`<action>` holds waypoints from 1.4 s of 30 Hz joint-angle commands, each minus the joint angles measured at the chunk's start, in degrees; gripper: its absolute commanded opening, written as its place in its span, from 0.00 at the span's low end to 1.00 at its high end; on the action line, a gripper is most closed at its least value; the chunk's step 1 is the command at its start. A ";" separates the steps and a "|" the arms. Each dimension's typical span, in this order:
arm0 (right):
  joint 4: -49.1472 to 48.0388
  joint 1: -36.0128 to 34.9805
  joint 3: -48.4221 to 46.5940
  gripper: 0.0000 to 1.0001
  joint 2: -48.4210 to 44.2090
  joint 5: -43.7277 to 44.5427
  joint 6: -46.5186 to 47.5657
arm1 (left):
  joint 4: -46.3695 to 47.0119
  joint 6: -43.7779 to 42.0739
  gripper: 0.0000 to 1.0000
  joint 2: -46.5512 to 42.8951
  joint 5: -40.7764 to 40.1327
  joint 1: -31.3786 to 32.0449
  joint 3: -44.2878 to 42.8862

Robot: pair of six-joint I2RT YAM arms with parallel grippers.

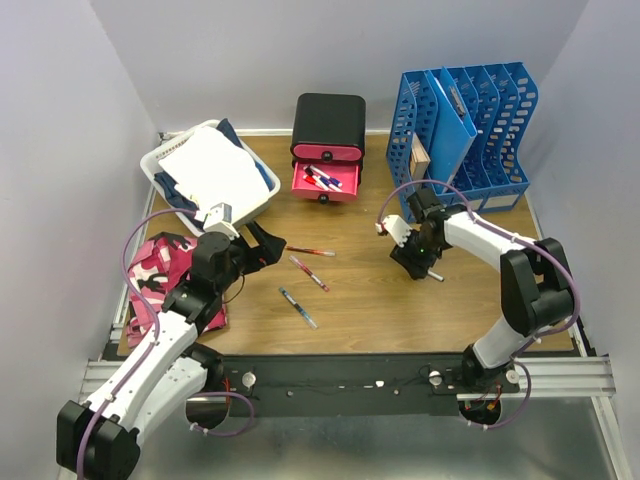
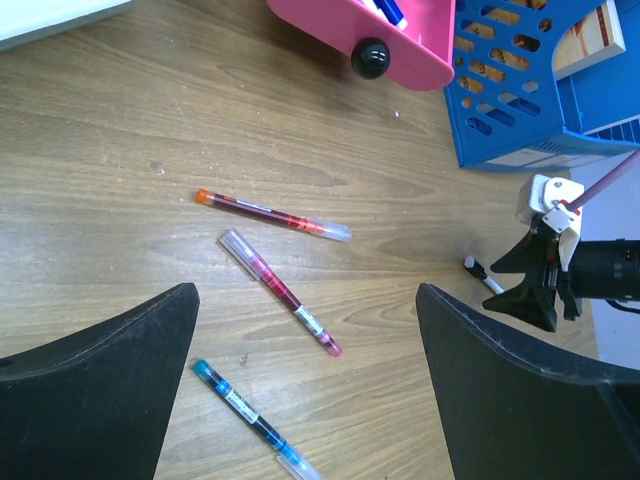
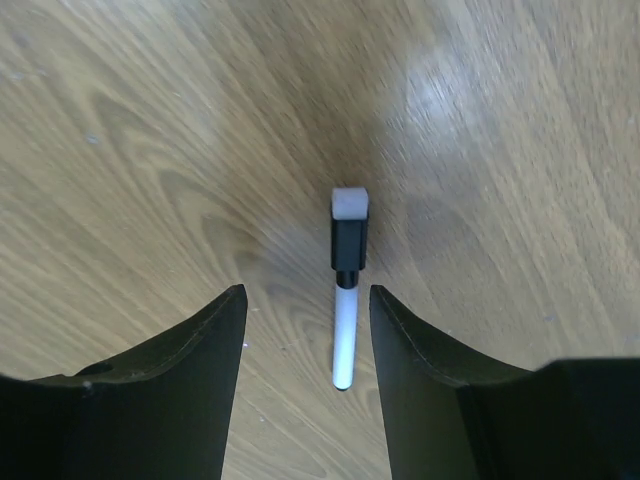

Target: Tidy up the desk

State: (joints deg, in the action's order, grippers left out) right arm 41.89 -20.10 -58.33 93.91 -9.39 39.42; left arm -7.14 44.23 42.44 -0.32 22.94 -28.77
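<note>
Desk (image 1: 400, 310) wood-grain, pale walls (image 1: 60, 100); left hand (image 1: 270, 245) spread empty; right hand (image 3: 306, 292) spread astride marker (image 3: 344, 325).

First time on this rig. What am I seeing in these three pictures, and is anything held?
Two robot arms are bolted at the near edge of a wooden desk. The wide picture looks down from above; the other two come from a camera on each wrist, the black shapes being that arm's own fingers. The left pincer is open, aimed at a red pen, a pink pen and a blue pen. The right pincer is open above a black-capped white marker on the wood. Nothing is held. At the back stand a basket of cloth, a drawer unit and a blue file rack.
</note>
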 commanded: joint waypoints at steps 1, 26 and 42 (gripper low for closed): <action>-3.30 1.37 1.28 0.59 0.66 4.73 -1.36 | 1.95 0.07 0.99 0.89 1.99 -0.26 -0.84; 8.56 -3.97 -24.51 0.01 6.28 -21.90 13.32 | 1.34 -0.81 0.99 1.33 1.29 -0.26 -1.20; -10.86 -13.74 -63.75 0.04 32.73 1.73 1.10 | -1.56 0.42 0.99 -2.53 0.76 -0.44 0.65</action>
State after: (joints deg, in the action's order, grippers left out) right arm 36.14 -33.41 -118.15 121.80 -15.77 42.44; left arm -7.92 44.27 40.86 0.67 22.92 -28.80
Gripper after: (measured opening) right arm 0.016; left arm 0.987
